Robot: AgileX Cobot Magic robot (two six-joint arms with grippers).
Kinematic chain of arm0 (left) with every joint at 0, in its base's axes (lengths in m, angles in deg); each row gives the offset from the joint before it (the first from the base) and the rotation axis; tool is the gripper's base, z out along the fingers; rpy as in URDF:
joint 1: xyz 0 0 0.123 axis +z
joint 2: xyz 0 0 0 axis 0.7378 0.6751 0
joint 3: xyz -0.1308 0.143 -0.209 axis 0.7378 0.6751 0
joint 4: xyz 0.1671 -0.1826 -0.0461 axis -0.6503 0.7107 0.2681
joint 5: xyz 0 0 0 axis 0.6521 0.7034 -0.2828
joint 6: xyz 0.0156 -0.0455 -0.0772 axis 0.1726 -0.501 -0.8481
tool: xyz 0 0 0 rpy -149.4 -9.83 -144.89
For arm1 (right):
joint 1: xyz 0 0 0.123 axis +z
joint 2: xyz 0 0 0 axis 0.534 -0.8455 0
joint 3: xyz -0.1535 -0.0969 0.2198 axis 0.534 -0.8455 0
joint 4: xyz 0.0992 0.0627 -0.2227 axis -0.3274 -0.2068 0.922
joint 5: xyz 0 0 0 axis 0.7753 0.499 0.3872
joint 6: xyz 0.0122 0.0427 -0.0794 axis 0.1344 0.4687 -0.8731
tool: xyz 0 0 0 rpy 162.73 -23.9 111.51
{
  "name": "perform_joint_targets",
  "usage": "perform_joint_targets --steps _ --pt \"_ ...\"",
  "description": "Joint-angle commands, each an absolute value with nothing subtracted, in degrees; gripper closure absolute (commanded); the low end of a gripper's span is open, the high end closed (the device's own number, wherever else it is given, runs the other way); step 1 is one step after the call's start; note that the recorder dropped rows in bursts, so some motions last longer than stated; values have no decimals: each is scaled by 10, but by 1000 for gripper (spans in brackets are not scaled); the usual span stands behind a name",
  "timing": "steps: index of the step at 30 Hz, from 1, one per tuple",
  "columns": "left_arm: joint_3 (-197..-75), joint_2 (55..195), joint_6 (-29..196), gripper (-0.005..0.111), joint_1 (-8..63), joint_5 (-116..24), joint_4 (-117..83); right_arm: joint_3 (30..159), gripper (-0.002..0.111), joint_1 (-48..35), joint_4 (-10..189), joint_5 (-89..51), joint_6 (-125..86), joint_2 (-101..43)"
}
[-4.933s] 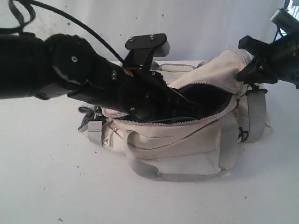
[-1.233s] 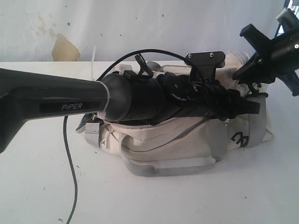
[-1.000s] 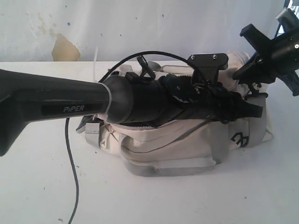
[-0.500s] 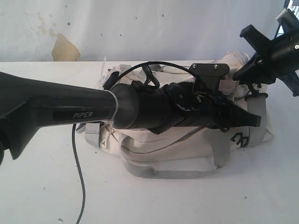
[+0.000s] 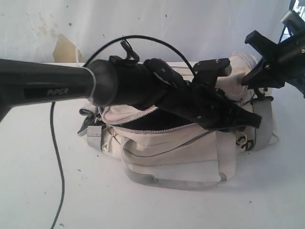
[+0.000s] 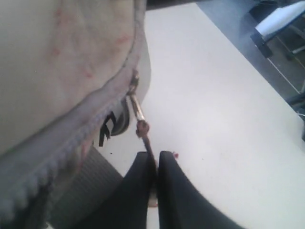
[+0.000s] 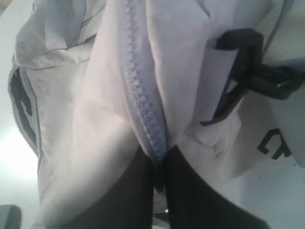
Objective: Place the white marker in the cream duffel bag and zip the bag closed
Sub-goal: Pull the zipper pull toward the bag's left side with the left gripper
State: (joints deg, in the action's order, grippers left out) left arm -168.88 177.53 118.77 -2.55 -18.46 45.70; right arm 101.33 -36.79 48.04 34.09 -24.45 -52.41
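Observation:
The cream duffel bag (image 5: 176, 152) lies on the white table. Its top zipper gapes dark (image 5: 143, 123) under my left arm, which reaches across the bag to its right end. There my left gripper (image 5: 255, 121) is shut on the zipper's pull cord (image 6: 144, 134); the metal pull (image 6: 135, 102) hangs from the zipper track beside the cream fabric (image 6: 62, 62). My right gripper (image 5: 251, 76) holds the bag's raised right end, its fingers shut on the zipper edge (image 7: 155, 143) near a black buckle (image 7: 248, 62). The white marker is hidden from every view.
A grey carry strap (image 5: 167, 183) loops out on the table in front of the bag. The left arm's black cable (image 5: 56, 157) hangs down to the table (image 5: 38, 191) at the left. A wall stands close behind the bag.
The left arm left the bag's opening and stretched to its right end. In the last half second its elbow rose, uncovering the open zipper; the right gripper stayed put.

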Motion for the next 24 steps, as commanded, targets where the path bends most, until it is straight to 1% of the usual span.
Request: perform_joint_targets --steps 1,12,18,24 --pt "-1689 1746 1188 107 -3 -43 450 1014 108 -370 511 291 -251 -518" --pt "-1689 1728 1184 107 52 215 440 1014 108 -370 594 266 -262 -518" --pt "-1684 1685 1090 107 76 240 298 1014 108 -370 658 266 -262 -518" --pt "-1632 1629 1078 107 76 240 171 1014 108 -370 697 266 -260 -518"
